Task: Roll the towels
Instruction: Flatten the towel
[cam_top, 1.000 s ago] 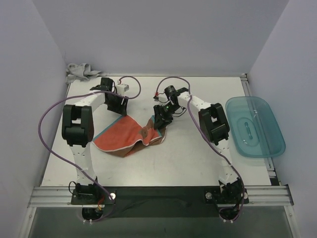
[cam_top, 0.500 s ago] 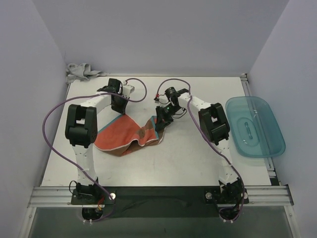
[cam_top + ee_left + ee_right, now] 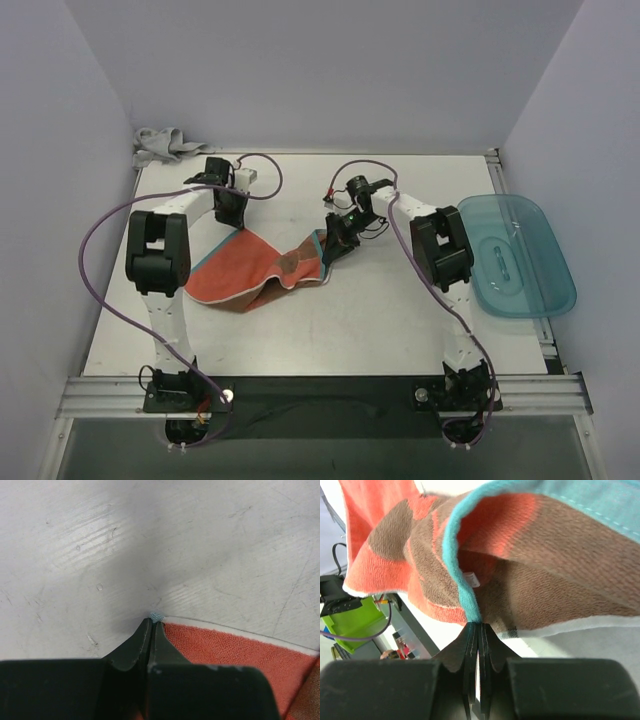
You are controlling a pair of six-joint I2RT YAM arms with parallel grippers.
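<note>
The rust-brown towel [image 3: 250, 272] lies rumpled on the white table between my two arms, with teal trim and a brown underside showing at its folds. My left gripper [image 3: 228, 218] is shut on its far left corner; in the left wrist view a teal tip of cloth [image 3: 156, 615] pokes out beyond the left gripper [image 3: 151, 622]. My right gripper [image 3: 334, 242] is shut on the towel's right end. In the right wrist view the right gripper [image 3: 478, 625] pinches the teal hem, with the towel [image 3: 545, 555] lifted in front. The light grey towel [image 3: 165, 145] sits crumpled in the back left corner.
A translucent teal tray [image 3: 515, 255] rests past the table's right edge. Purple cables loop off both arms. White walls close in the back and sides, and a metal rail [image 3: 320, 390] runs along the near edge.
Both grippers have closed on the rust-brown towel's ends. The right gripper has shifted right and the left slightly left, drawing the towel's far edge out between them.
</note>
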